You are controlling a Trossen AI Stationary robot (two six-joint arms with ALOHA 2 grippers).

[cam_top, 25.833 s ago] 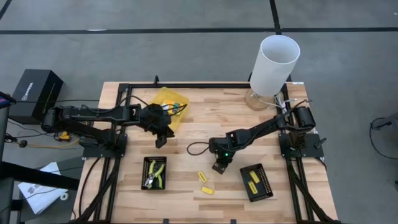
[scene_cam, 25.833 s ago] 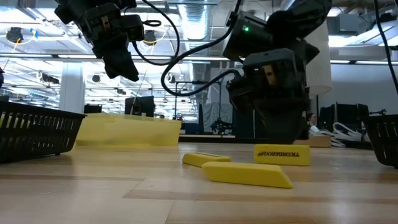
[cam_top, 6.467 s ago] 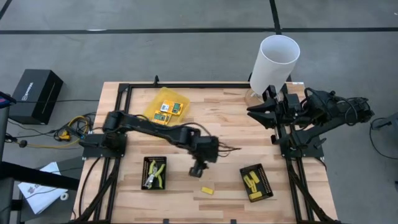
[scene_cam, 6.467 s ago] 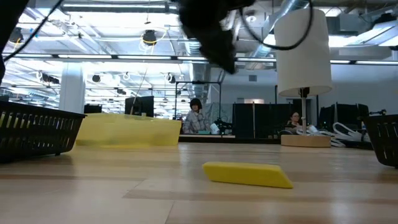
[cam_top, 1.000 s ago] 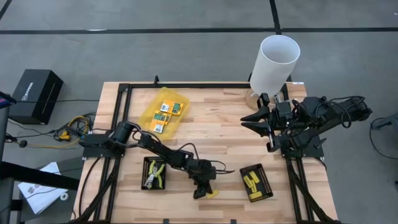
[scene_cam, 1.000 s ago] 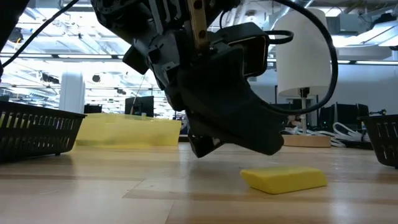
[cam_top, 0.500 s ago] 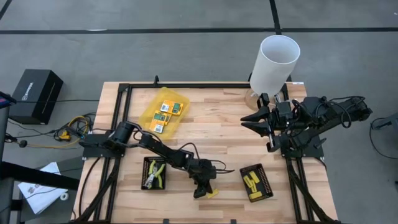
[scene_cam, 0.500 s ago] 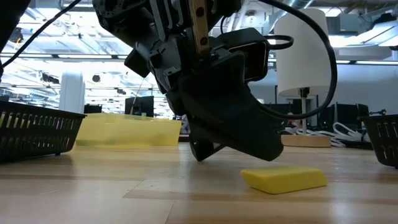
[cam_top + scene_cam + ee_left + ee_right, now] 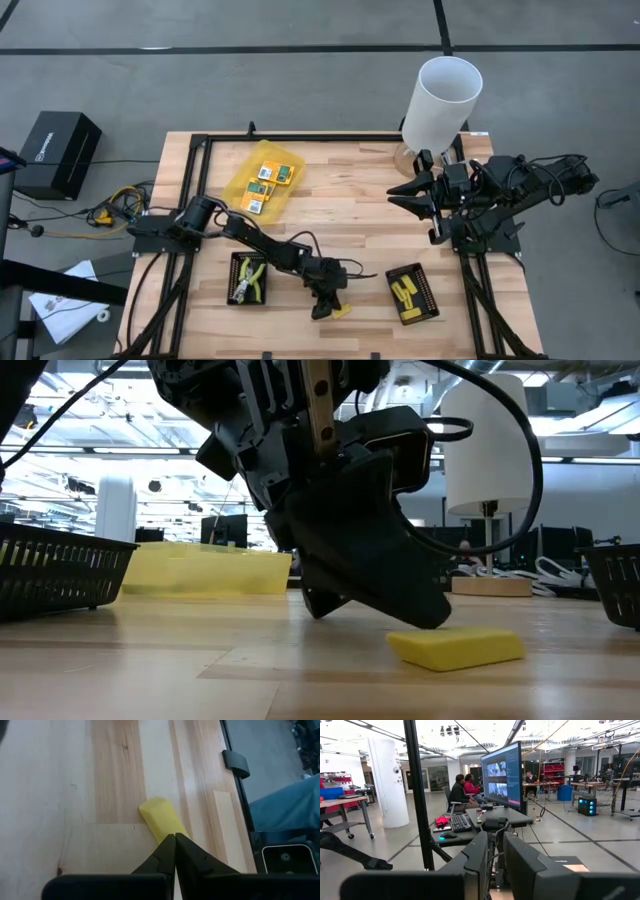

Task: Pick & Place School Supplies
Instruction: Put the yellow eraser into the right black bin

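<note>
One yellow stubby piece (image 9: 341, 311) was left loose on the wooden table (image 9: 350, 215), at the lower centre of the high view, between the two black trays (image 9: 248, 277). The left gripper (image 9: 322, 306) was lowered just beside it, fingers pressed fully together and nothing held, probably to nudge or line up on it. In the left wrist view the piece (image 9: 161, 820) was angled, its long axis running from the fingertips (image 9: 173, 841) toward upper left. The right gripper (image 9: 412, 190), parked at upper right, was slightly parted and empty.

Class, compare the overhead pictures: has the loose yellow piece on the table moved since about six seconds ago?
Yes, slightly. The yellow piece now lies a little closer to the right-hand black tray and nearer the table's front edge, with the left gripper beside it, fingers shut.
</note>
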